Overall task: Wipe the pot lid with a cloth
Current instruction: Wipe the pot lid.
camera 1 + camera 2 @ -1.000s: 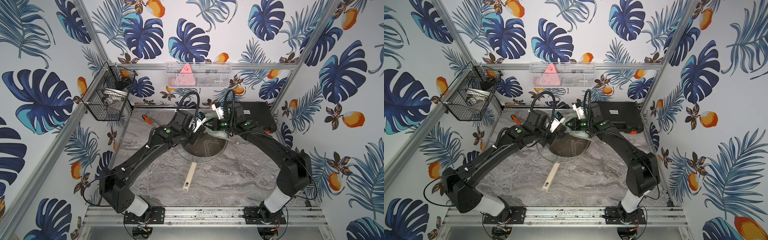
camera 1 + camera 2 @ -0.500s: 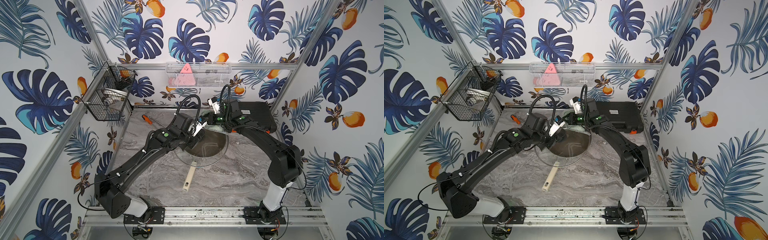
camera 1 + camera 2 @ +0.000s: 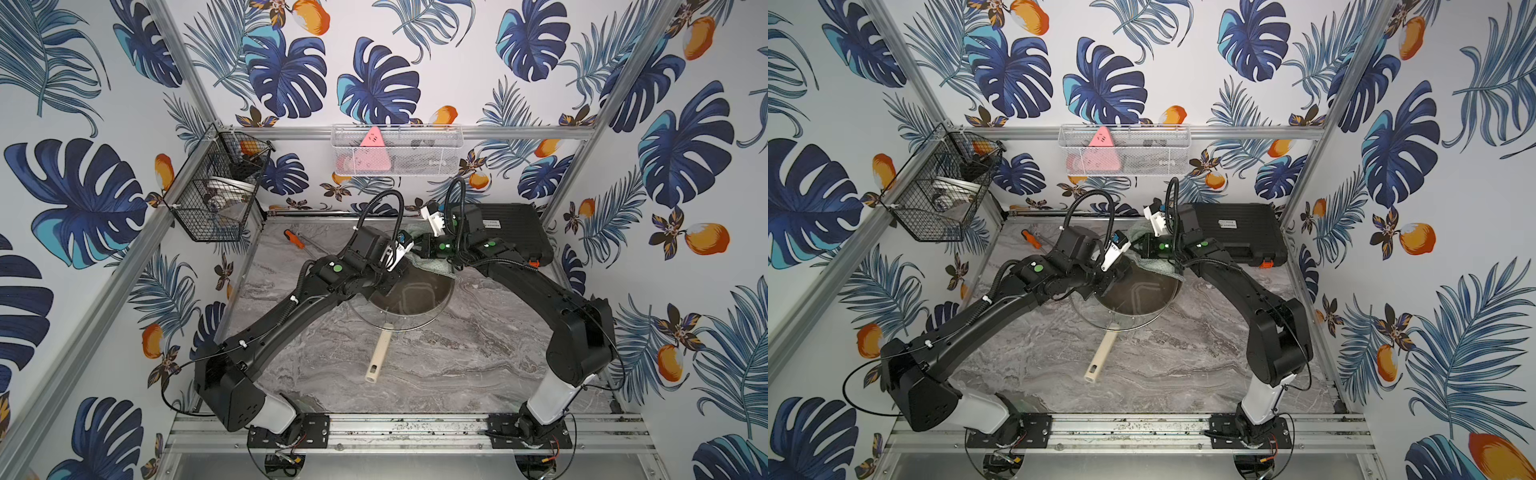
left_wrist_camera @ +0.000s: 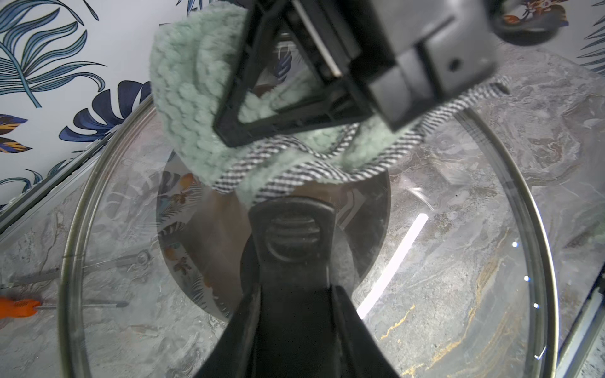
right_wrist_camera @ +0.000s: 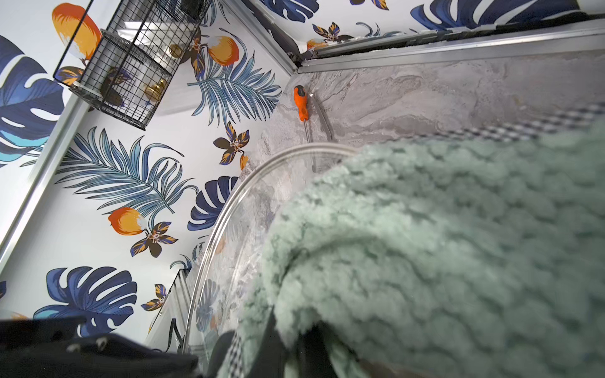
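Observation:
The pot lid (image 3: 362, 318) (image 3: 1088, 316) is clear glass with a metal rim. It is held tilted above the brown frying pan (image 3: 419, 296). My left gripper (image 4: 294, 291) (image 3: 394, 272) is shut on the lid's black handle (image 4: 294, 235). The pale green cloth (image 3: 432, 266) (image 3: 1154, 266) (image 4: 190, 98) (image 5: 425, 245) is bunched against the lid's far edge. My right gripper (image 5: 294, 343) (image 3: 420, 249) is shut on the cloth, whose folds hide most of its fingers. The lid's rim (image 5: 229, 209) curves beside the cloth.
The pan's cream handle (image 3: 378, 357) points toward the front rail. An orange screwdriver (image 3: 293, 239) (image 5: 301, 104) lies at the back left. A black case (image 3: 513, 232) sits at the back right. A black wire basket (image 3: 220, 195) and a white mesh shelf (image 3: 395, 149) hang on the walls.
My right gripper has carried the cloth leftward along the lid's far edge, out toward the back wall and in again. The left arm has shifted the held lid slightly toward the front.

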`<state>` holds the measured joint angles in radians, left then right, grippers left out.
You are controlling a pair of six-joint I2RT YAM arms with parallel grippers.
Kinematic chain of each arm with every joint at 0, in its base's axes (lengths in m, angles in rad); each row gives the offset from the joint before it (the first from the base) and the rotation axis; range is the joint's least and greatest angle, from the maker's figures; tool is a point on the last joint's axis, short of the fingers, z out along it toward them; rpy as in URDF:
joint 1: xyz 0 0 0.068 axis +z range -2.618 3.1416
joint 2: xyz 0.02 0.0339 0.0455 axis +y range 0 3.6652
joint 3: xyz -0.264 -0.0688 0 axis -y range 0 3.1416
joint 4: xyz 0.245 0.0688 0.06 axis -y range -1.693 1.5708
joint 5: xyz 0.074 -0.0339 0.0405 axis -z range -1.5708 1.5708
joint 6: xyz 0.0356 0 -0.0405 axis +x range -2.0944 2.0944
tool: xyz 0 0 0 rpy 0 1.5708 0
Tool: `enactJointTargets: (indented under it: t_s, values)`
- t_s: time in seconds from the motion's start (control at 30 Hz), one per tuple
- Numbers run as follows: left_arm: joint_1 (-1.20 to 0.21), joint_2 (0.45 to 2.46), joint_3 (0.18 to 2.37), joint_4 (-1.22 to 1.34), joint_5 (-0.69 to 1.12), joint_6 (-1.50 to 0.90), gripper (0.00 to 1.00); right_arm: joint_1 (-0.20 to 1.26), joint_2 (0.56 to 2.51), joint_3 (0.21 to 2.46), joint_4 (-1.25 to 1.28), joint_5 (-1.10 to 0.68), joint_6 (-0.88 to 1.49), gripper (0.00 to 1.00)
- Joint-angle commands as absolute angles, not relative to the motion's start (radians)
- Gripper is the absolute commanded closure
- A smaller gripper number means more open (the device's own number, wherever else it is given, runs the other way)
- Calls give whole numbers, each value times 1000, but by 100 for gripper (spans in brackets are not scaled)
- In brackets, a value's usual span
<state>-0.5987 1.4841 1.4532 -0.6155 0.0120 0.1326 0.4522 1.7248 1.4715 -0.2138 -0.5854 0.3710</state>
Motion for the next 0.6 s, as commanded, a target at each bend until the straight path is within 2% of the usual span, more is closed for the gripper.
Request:
enactJointTargets:
  t_s: [0.0, 0.37, 0.57]
  values:
    - [-596, 1493, 1489, -386, -34, 99, 100, 434, 1674, 1424, -251, -567, 348, 100]
    - [-594, 1528, 1539, -394, -35, 66, 100, 433, 1493, 1268, -283, -564, 344, 100]
    - [-592, 1548, 1570, -399, -34, 42, 100, 438, 1462, 1205, -241, -631, 370, 100]
